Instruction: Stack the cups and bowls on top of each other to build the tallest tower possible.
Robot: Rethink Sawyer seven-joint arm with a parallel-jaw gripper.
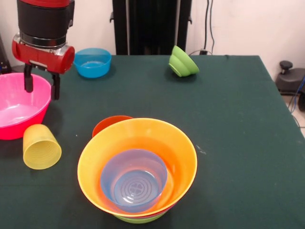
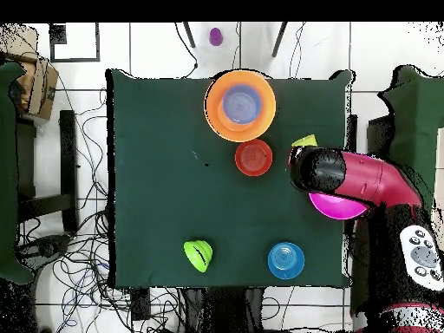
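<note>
My gripper [image 1: 42,84] hangs open at the far left, one finger inside the big pink bowl [image 1: 16,109] and the other just outside its rim. The yellow cup [image 1: 41,147] lies on its side in front of that bowl, mouth toward the camera. The tower [image 1: 143,143] stands at the near middle: a wide orange bowl with a purple bowl [image 1: 135,183] nested in it, and a pink rim and a lime-green bowl [image 1: 140,219] showing beneath. From overhead, my arm [image 2: 347,173] covers the gripper and part of the pink bowl [image 2: 336,208]; the cup [image 2: 304,140] and tower [image 2: 240,106] show.
A red-orange bowl [image 1: 109,123] sits upright just behind the tower. At the far side of the green table [image 1: 228,119] are a small blue bowl [image 1: 93,62], upright, and a lime-green bowl [image 1: 183,62] tipped on its side. The pink bowl overhangs the table's edge.
</note>
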